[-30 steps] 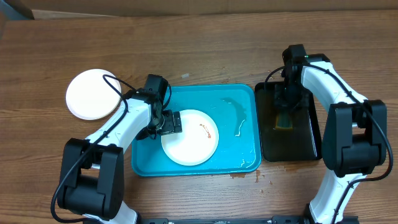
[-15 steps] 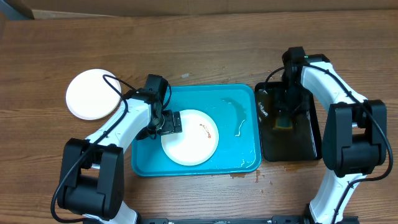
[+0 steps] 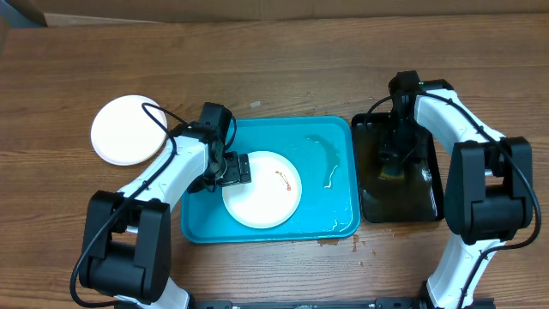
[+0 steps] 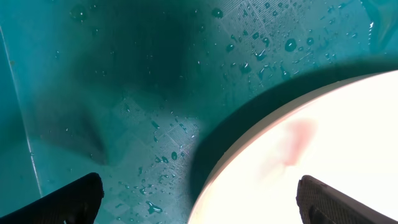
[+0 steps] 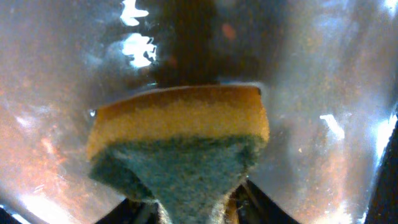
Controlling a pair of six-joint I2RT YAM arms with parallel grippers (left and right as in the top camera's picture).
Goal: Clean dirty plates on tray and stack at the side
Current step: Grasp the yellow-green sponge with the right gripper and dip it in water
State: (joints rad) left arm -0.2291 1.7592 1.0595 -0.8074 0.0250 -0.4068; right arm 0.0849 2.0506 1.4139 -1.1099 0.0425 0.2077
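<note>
Brown wooden table [image 3: 274, 69], bearing all; turquoise tray [image 3: 339, 206], wet, at centre; black tray [image 3: 425, 202] just right of it, glistening with liquid; white plate [image 3: 257, 193] with a red-brown smear [image 3: 283, 178], lying in the turquoise tray's left half; second white plate [image 3: 124, 129], set apart on the table, far left; yellow-and-green sponge [image 5: 177, 134], pinched by the right gripper [image 5: 199, 208] over the black tray; left gripper [image 3: 243, 168], fingers spread wide, gripping nothing, at the smeared plate's left rim. Step judged: wetting the sponge; next, carrying it across to scrub the smear while the left gripper steadied the plate.
</note>
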